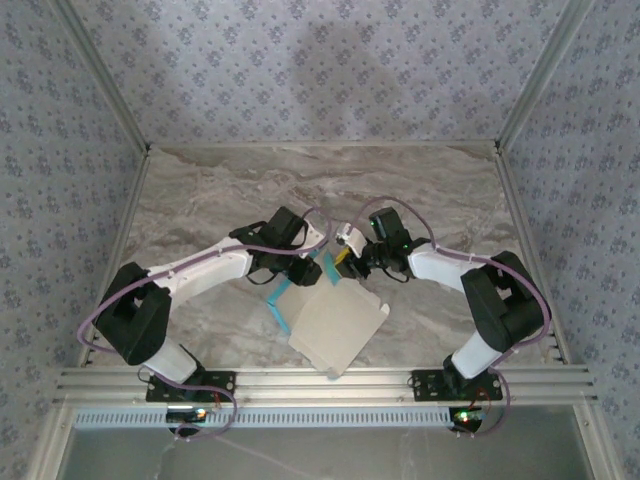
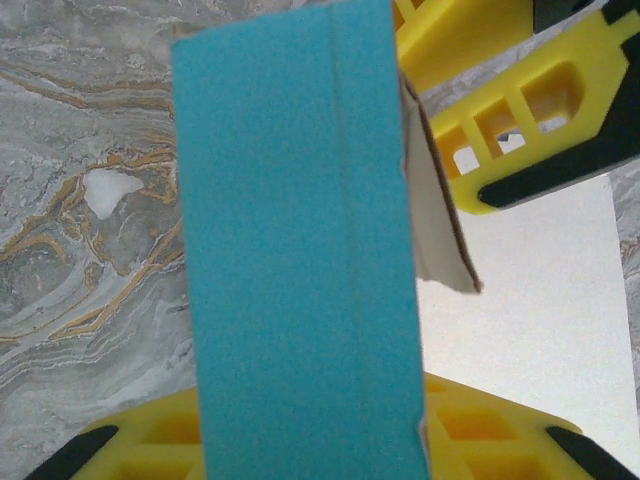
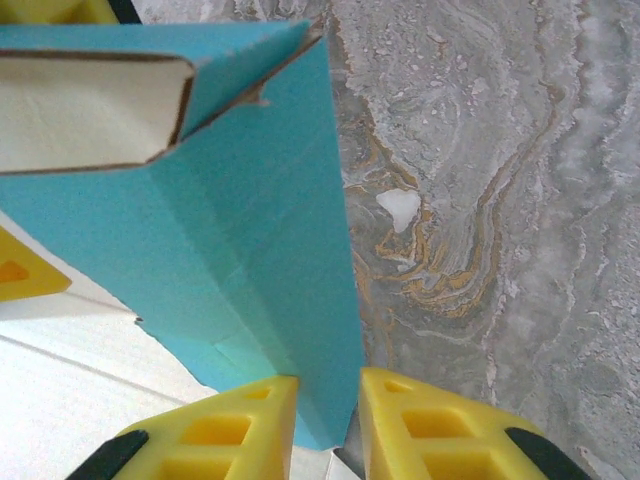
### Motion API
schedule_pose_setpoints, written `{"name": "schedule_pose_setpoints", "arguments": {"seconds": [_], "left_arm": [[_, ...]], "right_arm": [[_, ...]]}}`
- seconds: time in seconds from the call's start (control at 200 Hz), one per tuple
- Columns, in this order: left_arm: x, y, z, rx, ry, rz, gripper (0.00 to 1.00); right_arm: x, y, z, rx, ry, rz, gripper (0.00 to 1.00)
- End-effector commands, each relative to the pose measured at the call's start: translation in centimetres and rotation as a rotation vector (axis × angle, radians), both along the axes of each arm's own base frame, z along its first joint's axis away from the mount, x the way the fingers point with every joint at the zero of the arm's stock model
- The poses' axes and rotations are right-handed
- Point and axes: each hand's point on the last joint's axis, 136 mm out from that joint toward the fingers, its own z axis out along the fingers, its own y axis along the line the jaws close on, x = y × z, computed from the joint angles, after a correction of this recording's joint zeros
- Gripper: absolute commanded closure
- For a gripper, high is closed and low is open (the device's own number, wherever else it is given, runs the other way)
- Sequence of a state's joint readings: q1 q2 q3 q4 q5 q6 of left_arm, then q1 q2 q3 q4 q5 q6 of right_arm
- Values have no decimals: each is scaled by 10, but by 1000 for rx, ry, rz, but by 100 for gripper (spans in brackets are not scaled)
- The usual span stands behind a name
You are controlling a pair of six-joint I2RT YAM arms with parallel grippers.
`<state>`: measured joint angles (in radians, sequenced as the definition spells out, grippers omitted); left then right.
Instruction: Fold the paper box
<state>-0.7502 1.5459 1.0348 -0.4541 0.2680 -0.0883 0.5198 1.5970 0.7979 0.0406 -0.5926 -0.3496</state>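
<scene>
The paper box (image 1: 338, 325) lies at the table's middle front, pale beige side up, with a blue flap raised along its left edge. My left gripper (image 1: 307, 268) is at the box's far corner. In the left wrist view an upright blue wall (image 2: 295, 250) stands between its yellow fingers (image 2: 140, 440), which press on both edges. My right gripper (image 1: 347, 262) faces it from the right. In the right wrist view its jaws (image 3: 328, 385) stand slightly apart around a blue flap corner (image 3: 240, 240); the right finger is clear of it.
The marble table (image 1: 220, 200) is walled by patterned panels on three sides. An aluminium rail (image 1: 320, 385) runs along the near edge between the arm bases. My right gripper's fingers (image 2: 520, 130) sit close beside the upright wall in the left wrist view.
</scene>
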Motion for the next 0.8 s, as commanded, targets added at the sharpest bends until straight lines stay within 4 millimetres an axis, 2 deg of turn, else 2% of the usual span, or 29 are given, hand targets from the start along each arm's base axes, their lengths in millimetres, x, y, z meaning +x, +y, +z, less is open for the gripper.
{"name": "schedule_pose_setpoints", "arguments": {"seconds": [0.0, 0.135, 0.35, 0.58, 0.715, 0.795], "left_arm": [[0, -15, 13, -35, -40, -63, 66], [0, -15, 11, -32, -37, -64, 66], [0, -12, 11, -18, -51, -66, 66], [0, -15, 16, -41, -53, -73, 66], [-4, -18, 15, -55, -39, -84, 66], [-6, -19, 14, -57, -38, -93, 66]], "right_arm": [[-14, 21, 24, 73, -41, 125, 71], [-22, 26, 29, 98, -29, 179, 68], [-33, 28, 39, 127, 14, 248, 70], [-19, 25, 25, 79, 12, 193, 70], [-1, 23, 8, -2, -33, 116, 69], [7, 25, 7, -1, -45, 84, 70]]}}
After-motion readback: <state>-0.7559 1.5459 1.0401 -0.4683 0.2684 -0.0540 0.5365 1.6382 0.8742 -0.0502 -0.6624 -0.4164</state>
